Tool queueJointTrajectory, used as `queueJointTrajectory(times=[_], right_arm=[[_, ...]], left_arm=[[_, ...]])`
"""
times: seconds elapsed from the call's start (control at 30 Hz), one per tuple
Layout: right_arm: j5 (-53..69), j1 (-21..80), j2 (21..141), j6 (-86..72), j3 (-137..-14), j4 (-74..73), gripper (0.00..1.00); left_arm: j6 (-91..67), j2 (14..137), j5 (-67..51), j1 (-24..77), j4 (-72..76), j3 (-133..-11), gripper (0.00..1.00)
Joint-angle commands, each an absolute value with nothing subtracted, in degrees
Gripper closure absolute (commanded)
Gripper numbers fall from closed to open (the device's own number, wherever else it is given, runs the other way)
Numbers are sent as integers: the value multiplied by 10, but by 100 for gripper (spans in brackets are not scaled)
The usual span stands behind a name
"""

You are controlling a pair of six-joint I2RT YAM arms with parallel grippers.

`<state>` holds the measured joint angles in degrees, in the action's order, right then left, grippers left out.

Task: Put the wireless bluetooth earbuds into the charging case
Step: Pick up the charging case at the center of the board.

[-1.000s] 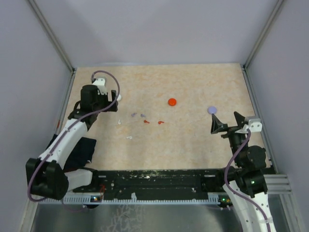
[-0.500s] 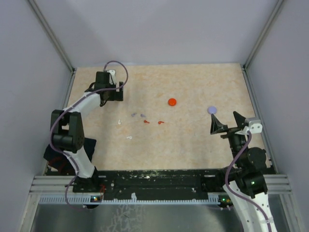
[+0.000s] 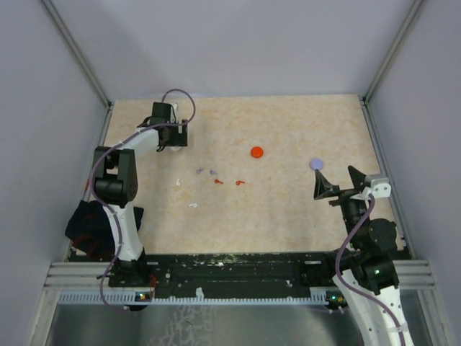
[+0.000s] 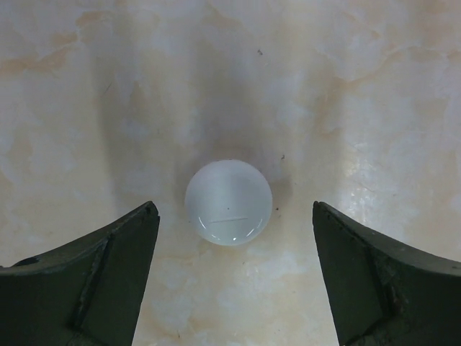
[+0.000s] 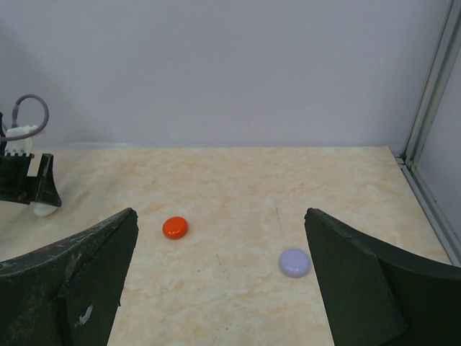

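Hovering my left gripper (image 4: 234,210) over the small glossy white round case (image 4: 229,202) at ten o'clock on the beige marbled table (image 3: 288,216). The jaws are spread wide, one on either side of the case, neither touching it and nothing held. My right gripper (image 5: 220,216) hangs at four o'clock, jaws just as wide, empty.

The tiny stemmed plastic earbuds lie loose near the table's middle, well apart from this case. The white pair (image 3: 178,182) is toward eight o'clock, and the greyish-purple pair (image 3: 199,171) and red pair (image 3: 218,182) are just beside each other. A round red case (image 3: 256,152) sits at one o'clock of them, a round lilac case (image 3: 316,164) at three. No bud is in a case yet.

Risks as I judge them: that white case looks smooth and domed, so an off-centre or high pinch could squirt it away. My left arm is stretched far out, leaving little room to correct. Dragging the case back carelessly could scatter the buds.
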<state>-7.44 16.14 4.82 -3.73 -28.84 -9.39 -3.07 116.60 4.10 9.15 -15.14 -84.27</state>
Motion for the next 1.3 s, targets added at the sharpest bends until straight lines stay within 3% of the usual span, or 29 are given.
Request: queueJointTrajectory(times=[0.0,0.4,0.8,0.97,1.27], right_arm=[[-76,167,60,-42,-291,-69,2],[-75,167,62,-41,-290,-67,2],[-69,167,63,-41,-291,-67,2],[-51,167,68,-44,-295,-68,2],[-18,166,83,-55,-310,-78,2]], left_arm=[[-41,1196,76,86,-186,-873,9],[-48,1224,71,83,-193,-887,28],[-33,1225,54,82,-192,-885,40],[-21,1194,31,83,-188,-864,48],[31,1089,-20,101,-182,-811,50]])
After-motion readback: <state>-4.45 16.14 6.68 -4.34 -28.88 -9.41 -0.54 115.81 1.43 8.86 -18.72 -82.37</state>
